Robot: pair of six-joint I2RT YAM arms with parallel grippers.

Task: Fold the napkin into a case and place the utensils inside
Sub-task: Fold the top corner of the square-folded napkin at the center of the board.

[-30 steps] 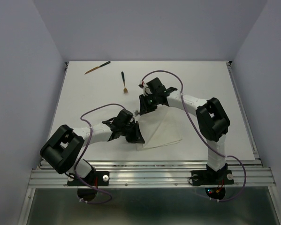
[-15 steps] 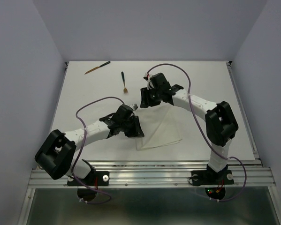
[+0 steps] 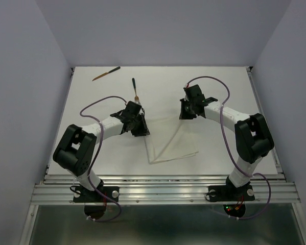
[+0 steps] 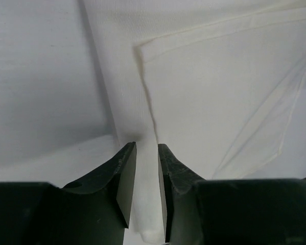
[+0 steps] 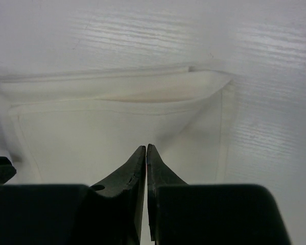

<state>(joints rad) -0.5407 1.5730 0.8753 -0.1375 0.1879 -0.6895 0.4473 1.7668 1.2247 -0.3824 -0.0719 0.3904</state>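
The napkin lies flat in the near middle of the table, between the two arms. It is folded over on itself. A slanting crease runs from its far right corner down to its near left corner, and that is the way its long axis runs too.

Its left edge lies flat below the left gripper. In the left wrist view that gripper's fingers stand a narrow gap apart. The napkin seen through the gap lies flat below the fingers, not between them.

The right gripper hangs just past the napkin's far right corner. In its own view its fingers are all but closed, a hairline between them and nothing in it, and the napkin's doubled edge lies below the tips.

The near edge of the napkin lies close to the table's near rim, while its right edge is well apart from the table's right side.

Two utensils lie farther back:
- The right utensil points near to far, dark end away, with its brown end near the left wrist.
- The left utensil lies slanted by the far left corner, dark end to the right, well apart from the napkin.
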